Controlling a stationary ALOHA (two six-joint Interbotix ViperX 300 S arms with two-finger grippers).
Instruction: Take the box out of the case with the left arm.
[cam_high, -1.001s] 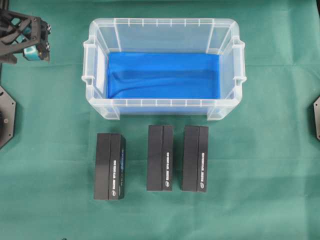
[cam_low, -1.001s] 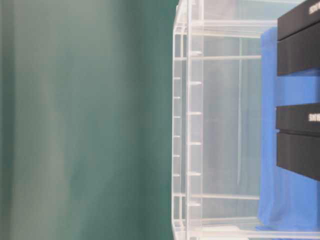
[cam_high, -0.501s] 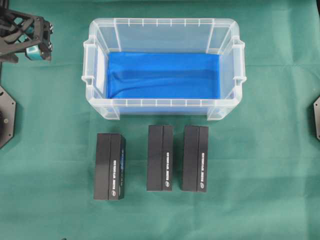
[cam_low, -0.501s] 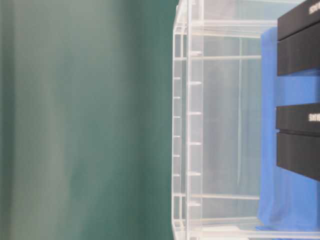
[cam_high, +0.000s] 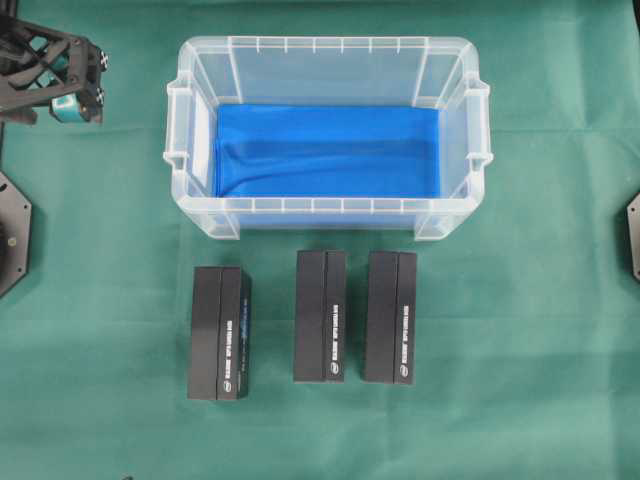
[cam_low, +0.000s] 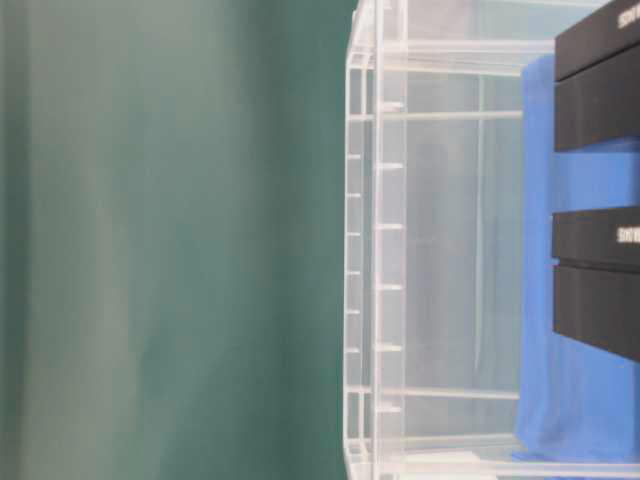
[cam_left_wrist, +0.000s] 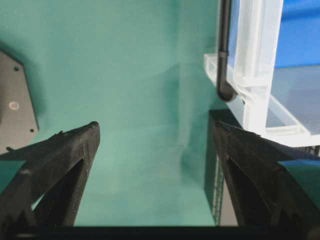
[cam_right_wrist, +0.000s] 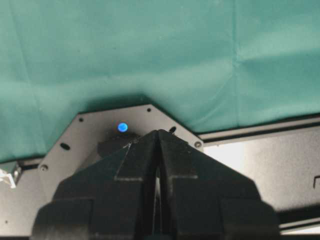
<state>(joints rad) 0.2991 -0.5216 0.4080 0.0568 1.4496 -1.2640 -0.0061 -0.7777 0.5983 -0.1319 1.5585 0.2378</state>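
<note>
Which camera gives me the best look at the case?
Overhead: the whole case shows, blue floor bare, the three black boxes on the cloth outside it. Table level shows most of the case from the side; left wrist only a corner; right wrist none of it.

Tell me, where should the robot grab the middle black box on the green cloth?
The middle box lies long and thin on the green cloth. It is probably best pinched on its two long sides, across the narrow width, coming straight down from above. There's a gap to the left box and a slimmer one to the right box.
</note>
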